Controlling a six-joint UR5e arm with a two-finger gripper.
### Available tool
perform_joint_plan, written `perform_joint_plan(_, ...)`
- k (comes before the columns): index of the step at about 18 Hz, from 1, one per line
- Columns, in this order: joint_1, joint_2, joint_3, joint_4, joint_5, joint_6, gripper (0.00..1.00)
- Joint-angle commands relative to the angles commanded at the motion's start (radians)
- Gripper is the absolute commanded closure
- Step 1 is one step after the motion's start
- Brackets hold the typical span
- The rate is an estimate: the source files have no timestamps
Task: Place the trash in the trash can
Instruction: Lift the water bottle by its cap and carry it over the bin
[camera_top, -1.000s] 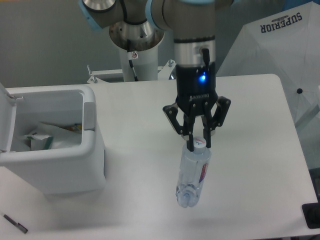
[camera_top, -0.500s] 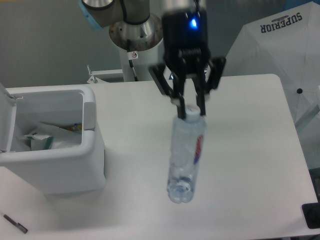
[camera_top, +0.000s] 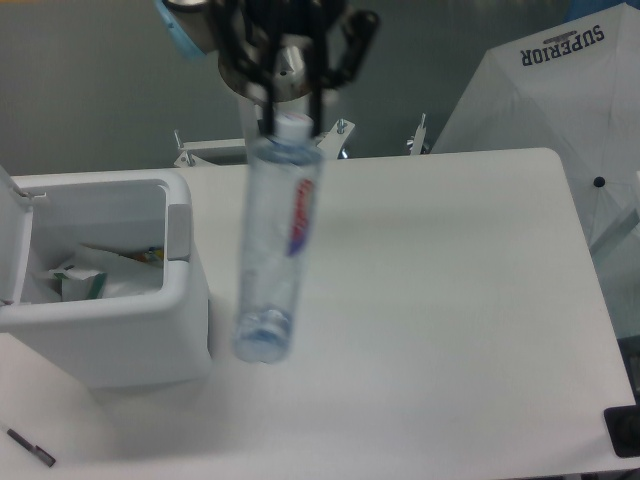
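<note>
Claw (camera_top: 293, 112) at the top of the view is pinching the white cap of the bottle (camera_top: 277, 240), which is hanging clear above the bench (camera_top: 450, 300), just right of the open trash can (camera_top: 150, 340). Clear plastic is looking light, slick and easily dented — the stiff neck seems the surest hold.

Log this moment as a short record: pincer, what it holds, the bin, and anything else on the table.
pincer: shut on the cap end of the bottle, near the top of the view
bottle: clear, red-white label, hanging cap-up in the air, blurred
bin: white, lid open, on the table's left side
bin contents: some packaging already inside
table: white
other: a pen at the front left corner
</note>
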Motion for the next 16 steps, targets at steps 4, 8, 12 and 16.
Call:
perform_joint_plan(4, -0.061, 0.069, -0.075, 0.002, -0.005, 0.006, 0.67)
perform_joint_plan(8, -0.092, 0.101, -0.118, 0.000, -0.015, 0.006, 0.67)
perform_joint_plan(12, -0.118, 0.115, -0.155, 0.000, -0.017, 0.026, 0.67)
perform_joint_plan(16, -0.152, 0.123, -0.206, -0.002, -0.014, 0.044, 0.67)
